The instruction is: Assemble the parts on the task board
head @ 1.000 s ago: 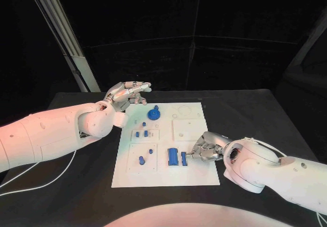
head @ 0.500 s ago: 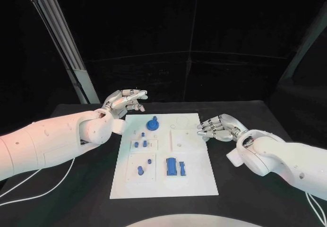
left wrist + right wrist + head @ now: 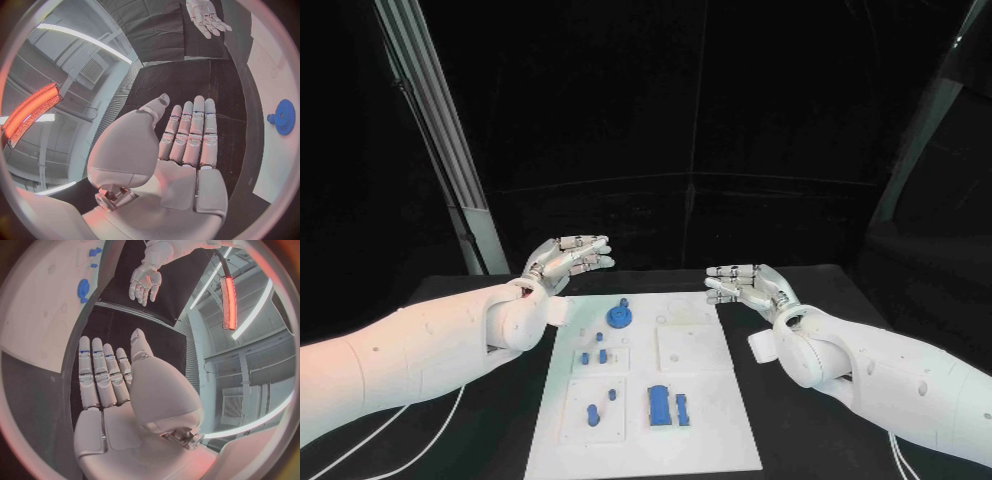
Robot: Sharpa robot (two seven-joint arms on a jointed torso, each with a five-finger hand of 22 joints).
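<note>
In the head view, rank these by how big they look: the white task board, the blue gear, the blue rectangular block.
1. task board
2. rectangular block
3. gear; it lies farther from the camera, so block versus gear is uncertain.

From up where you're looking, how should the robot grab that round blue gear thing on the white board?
Best by the rim of the blue gear, pinched from above. The disc itself lies low on the task board, so its rim offers only a shallow hold. The left hand is nearer and, I think, the easier one to use.
</note>
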